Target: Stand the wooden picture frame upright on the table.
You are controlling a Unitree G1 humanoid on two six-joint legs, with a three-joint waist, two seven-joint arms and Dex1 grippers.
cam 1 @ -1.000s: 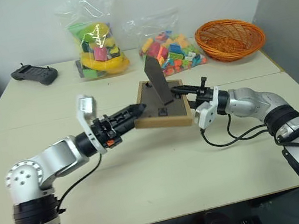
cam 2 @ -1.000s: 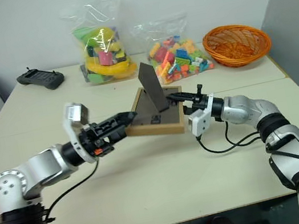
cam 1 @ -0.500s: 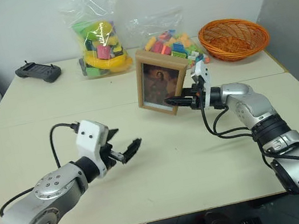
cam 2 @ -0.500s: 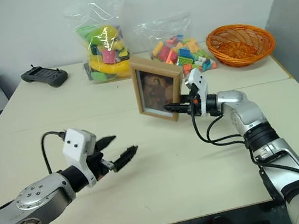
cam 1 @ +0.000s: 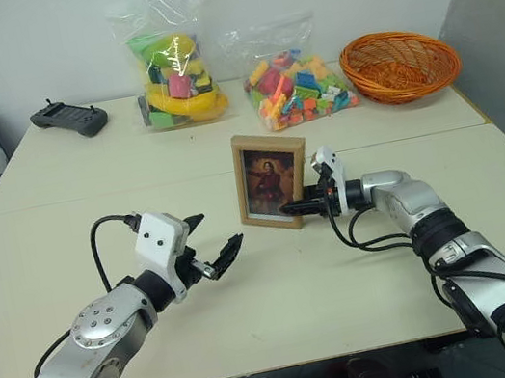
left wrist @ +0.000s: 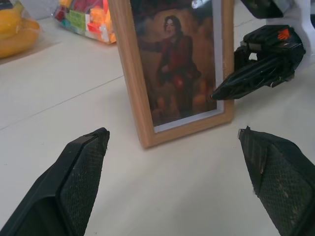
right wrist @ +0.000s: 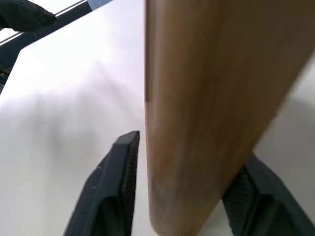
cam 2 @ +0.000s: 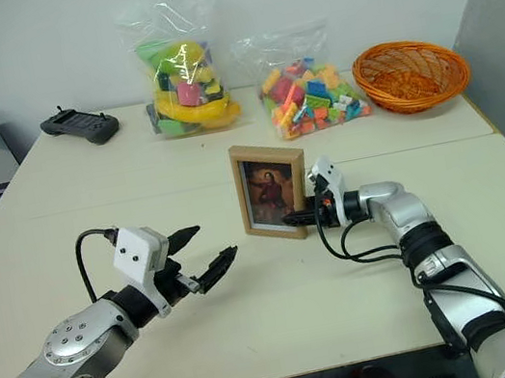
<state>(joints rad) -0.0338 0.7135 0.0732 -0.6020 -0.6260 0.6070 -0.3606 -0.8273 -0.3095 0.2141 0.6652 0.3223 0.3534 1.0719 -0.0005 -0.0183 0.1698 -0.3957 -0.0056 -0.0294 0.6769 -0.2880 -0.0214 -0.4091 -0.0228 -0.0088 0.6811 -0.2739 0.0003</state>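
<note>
Two grippers over the table (cam 1: 285, 320); the frame (cam 1: 271, 180) stands upright near the seam, picture facing the robot, its base on the tabletop; right gripper (cam 2: 291, 220) reaches level to the frame's lower right edge, one finger in front, one behind; the wrist view shows a slight gap at one finger, so contact is unclear; left gripper (cam 1: 213, 244) hovers nearer the robot, well apart from the frame, fingers spread wide, holding nothing.

Picture frame (cam 1: 272, 180) stood upright mid-table (cam 1: 285, 320); toy bags (cam 1: 172, 54) & basket (cam 1: 400, 63) set behind, controller (cam 1: 70, 119) back-left
</note>
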